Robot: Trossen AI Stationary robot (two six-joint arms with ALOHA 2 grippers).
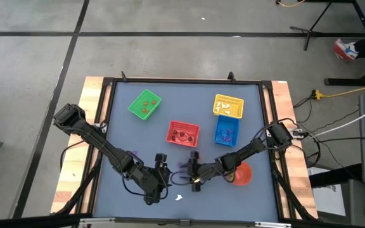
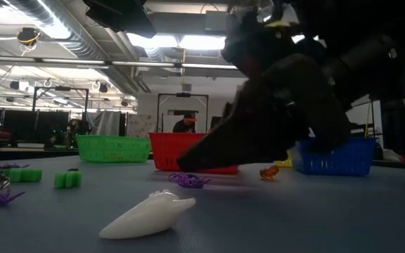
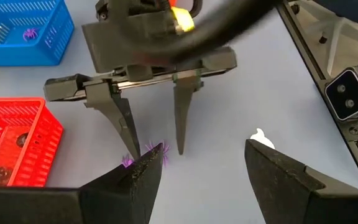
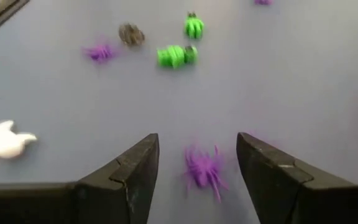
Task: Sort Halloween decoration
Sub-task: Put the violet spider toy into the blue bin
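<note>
Right gripper (image 3: pixel 155 149) poised over the purple spider (image 4: pixel 204 169) on the mat near the red basket (image 1: pixel 183 133), jaws apart astride it; pick in hand; next: lower, close; left gripper (image 3: pixel 201 171) open alongside.

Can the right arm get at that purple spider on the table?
Probably yes. The right gripper is open with the purple spider lying between its fingers, and nothing covers it. The left gripper is close by, but stands off it.
</note>
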